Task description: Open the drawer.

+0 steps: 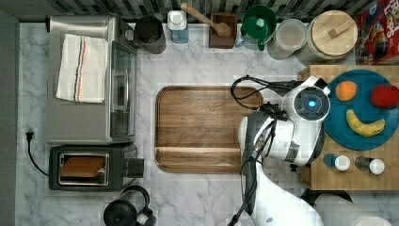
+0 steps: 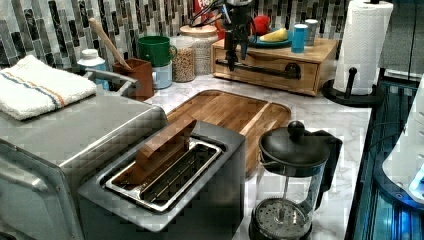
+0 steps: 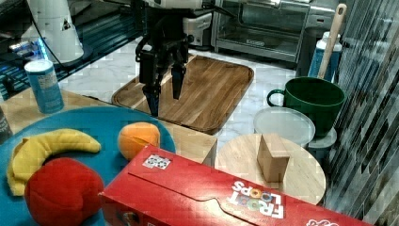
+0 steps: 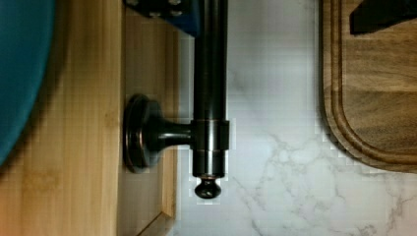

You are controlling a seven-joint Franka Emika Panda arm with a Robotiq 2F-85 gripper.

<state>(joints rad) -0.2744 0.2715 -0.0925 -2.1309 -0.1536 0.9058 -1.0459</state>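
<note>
Beside the drawer [image 2: 270,67], a red box [image 3: 226,197] reads "FROOT LOOPS".

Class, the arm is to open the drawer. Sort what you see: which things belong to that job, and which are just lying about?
Belongs to the job:
drawer
its black bar handle
gripper, fingers above the handle

Just lying about:
wooden tray
toaster
toaster oven
blue plate of fruit
green mug
paper towel roll
</note>
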